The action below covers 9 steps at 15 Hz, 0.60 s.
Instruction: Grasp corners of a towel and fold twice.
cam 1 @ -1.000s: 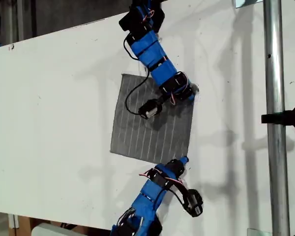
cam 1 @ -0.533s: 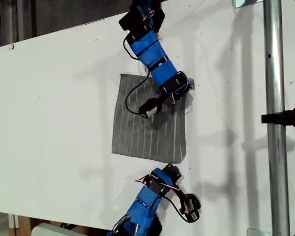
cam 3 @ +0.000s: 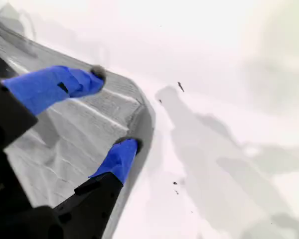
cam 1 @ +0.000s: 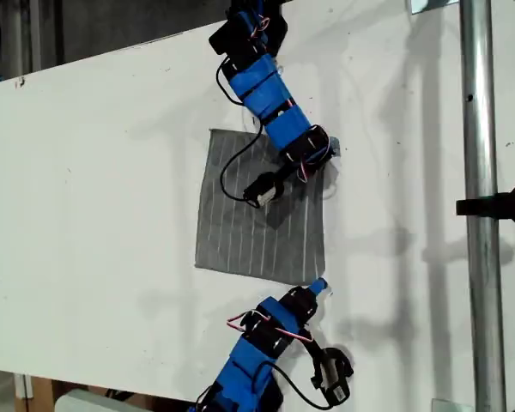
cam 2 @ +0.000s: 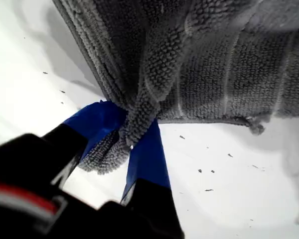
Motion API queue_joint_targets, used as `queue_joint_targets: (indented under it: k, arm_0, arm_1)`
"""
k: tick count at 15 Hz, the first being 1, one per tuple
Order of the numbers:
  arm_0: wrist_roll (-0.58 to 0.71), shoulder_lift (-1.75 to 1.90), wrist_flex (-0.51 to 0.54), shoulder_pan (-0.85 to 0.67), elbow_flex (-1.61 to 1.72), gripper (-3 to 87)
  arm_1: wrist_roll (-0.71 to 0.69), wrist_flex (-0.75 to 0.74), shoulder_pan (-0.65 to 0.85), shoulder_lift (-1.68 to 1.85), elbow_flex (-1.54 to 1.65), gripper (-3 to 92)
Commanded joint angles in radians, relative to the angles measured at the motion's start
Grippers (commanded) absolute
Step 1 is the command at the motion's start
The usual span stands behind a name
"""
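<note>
The grey striped towel (cam 1: 257,223) lies mostly flat on the white table (cam 1: 94,172). My first gripper (cam 1: 324,153) is at its far corner on the exterior view's right. In the first wrist view this gripper (cam 2: 124,129) is shut on a bunched fold of the towel (cam 2: 214,64), which rises from the table there. My second gripper (cam 1: 316,286) is at the near corner on the exterior view's right. It is open (cam 3: 102,112), with one blue finger (cam 3: 74,82) over the towel (cam 3: 74,144) and the other finger (cam 3: 120,155) at the cloth's edge.
A vertical metal pole (cam 1: 479,206) with a black clamp (cam 1: 502,204) stands at the exterior view's right. A black cable (cam 1: 230,172) from the first arm hangs over the towel. The table's far edge runs along the top of the exterior view.
The towel's edge on the exterior view's right has shifted slightly left with the first gripper. The second arm drew back from the near corner, then came forward to it again.
</note>
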Motion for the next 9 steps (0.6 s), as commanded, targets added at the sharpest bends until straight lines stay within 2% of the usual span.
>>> queue_joint_targets:
  k: [1,4,9]
  arm_0:
    - [0.115,-0.02,0.1,-0.018,-0.112,31.6]
    - [0.193,-0.081,0.043,-0.06,-0.103,31.9]
    - [0.215,-0.195,-0.084,-0.141,-0.066,30.4]
  arm_1:
    - [-0.009,-0.008,-0.015,0.006,-0.031,-0.2]
    - [-0.011,-0.006,-0.014,0.006,-0.037,-0.2]
    - [-0.011,-0.002,-0.015,0.006,-0.052,-0.2]
